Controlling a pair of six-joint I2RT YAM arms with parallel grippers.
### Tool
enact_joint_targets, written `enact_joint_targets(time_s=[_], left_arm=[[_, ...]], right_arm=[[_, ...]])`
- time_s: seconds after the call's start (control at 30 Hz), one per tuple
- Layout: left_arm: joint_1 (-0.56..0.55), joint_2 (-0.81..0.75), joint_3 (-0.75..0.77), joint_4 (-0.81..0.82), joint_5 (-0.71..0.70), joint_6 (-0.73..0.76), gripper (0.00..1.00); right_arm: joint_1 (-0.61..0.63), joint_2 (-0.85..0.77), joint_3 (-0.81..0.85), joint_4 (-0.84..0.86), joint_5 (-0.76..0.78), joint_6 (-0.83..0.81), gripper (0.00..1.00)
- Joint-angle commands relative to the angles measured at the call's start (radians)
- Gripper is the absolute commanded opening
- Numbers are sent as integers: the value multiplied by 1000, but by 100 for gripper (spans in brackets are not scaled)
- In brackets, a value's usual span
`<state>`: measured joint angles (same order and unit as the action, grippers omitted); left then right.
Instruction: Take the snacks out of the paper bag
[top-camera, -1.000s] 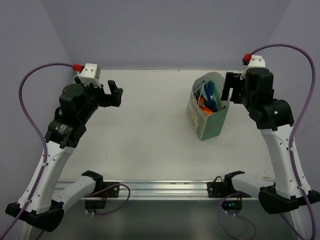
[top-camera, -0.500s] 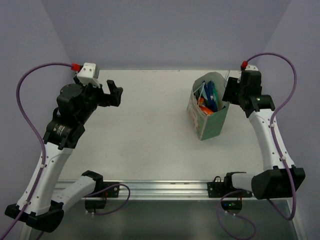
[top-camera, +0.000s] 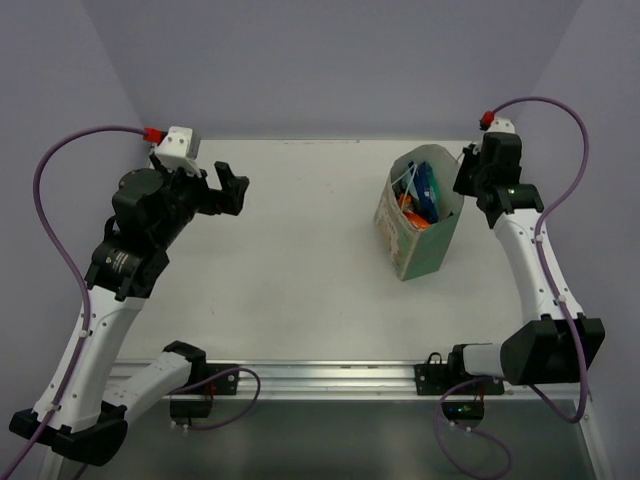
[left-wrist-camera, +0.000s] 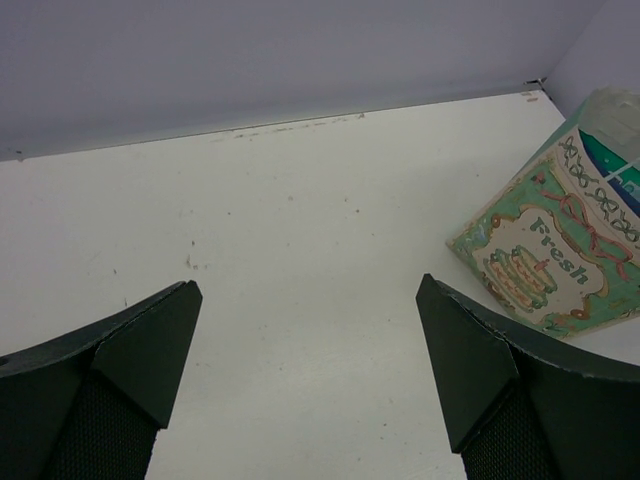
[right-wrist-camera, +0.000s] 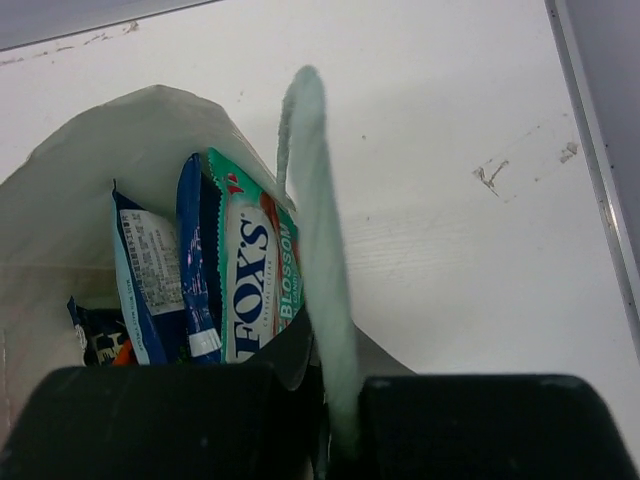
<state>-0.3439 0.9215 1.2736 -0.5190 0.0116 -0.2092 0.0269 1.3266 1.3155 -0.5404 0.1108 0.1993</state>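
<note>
I am reading this as the very start of the job: no packet is lying out on the worktop (top-camera: 300, 260), and all the snacks (top-camera: 418, 197) I can make out are sitting inside the paper bag (top-camera: 425, 245). The bag is standing upright on the right half with its mouth open to the top. Through the right wrist view I am seeing a teal-and-white packet (right-wrist-camera: 255, 280) leaning by the near wall, blue packets (right-wrist-camera: 145, 290) beside it and a sliver of orange deeper down; I cannot count the rest. The right claw (right-wrist-camera: 340, 390) is pinching the bag's cord handle, with the cord running between its closed fingers. The left claw (top-camera: 232, 188) is hanging over the left of the worktop, well apart from the bag, fingers spread wide and holding nothing. Every packet is waiting to be lifted out.
</note>
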Motion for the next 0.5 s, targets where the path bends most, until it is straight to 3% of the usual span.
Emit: enact_joint_targets(time_s=[0.0, 0.1, 0.3, 0.47], left_arm=[[-7, -3, 33, 7, 37, -28, 100], [-7, 13, 35, 17, 74, -56, 100], [-9, 109, 73, 108, 339, -249, 100], [-56, 195, 148, 128, 349, -323, 100]], right_arm=[[-4, 0, 11, 46, -34, -31, 0], [-1, -4, 54, 16, -39, -54, 0], [44, -70, 157, 26, 45, -144, 0], [180, -121, 194, 74, 185, -254, 0]])
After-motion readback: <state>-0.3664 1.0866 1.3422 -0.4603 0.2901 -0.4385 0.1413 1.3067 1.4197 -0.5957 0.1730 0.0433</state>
